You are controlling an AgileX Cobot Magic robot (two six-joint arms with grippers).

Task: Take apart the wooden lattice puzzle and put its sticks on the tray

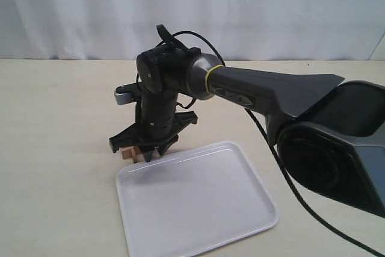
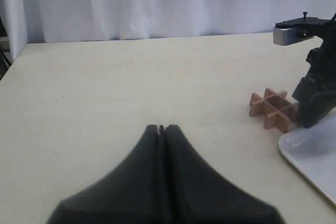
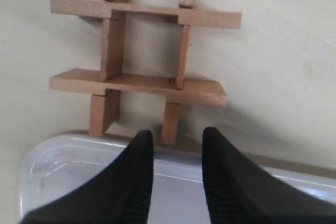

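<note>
The wooden lattice puzzle lies whole on the table, its four sticks interlocked, just off the far left corner of the white tray. My right gripper hangs open over the tray's rim. Its fingertips are apart, and one stick end lies just ahead of the gap, untouched. In the exterior view that gripper hides most of the puzzle. The left wrist view shows the puzzle off to one side of my shut, empty left gripper.
The right arm reaches across the middle from the right, with a black cable trailing past the tray. A white curtain closes the far side of the table. The tray holds nothing.
</note>
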